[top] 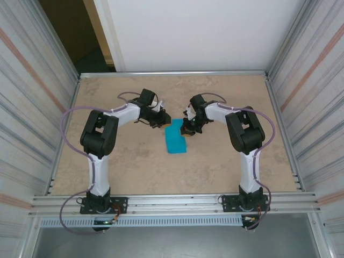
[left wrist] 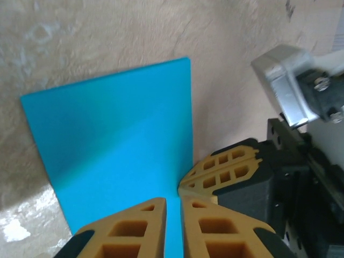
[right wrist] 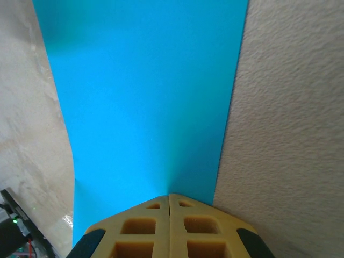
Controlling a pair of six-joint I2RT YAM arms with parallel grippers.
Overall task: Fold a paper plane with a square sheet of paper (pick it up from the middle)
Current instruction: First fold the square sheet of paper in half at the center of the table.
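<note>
Blue sheet of paper (top: 176,138) lies near the centre of the beige table (top: 226,161). In the top view we see it as a rectangle, long axis running 12 to 6, not a square. No dart shape visible.

Both pincers sit at the sheet's 12 o'clock end. The left gripper (top: 162,123) is at the sheet's 11 o'clock and the right gripper (top: 186,130) at its 1 o'clock, the two close together.

Left wrist view: the sheet (left wrist: 118,145) spreads from 12 to 9 o'clock of the left gripper (left wrist: 173,203). Its yellow fingers (left wrist: 123,234) stand almost together with a thin parallel slit between them, and blue shows through that slit. We cannot tell whether any paper is caught there. The right gripper (left wrist: 188,184) comes in from 3 o'clock, tip at the sheet's right edge, just beside the left fingertips.

Right wrist view: the right gripper (right wrist: 169,200) has its fingers pressed flat together with no gap. The sheet (right wrist: 145,97) runs from the tips toward 12 o'clock. The tips touch the blue surface; whether a pinch of paper is held between them, we cannot tell. The sheet's left edge curves, with shadow on the table beside it.
</note>
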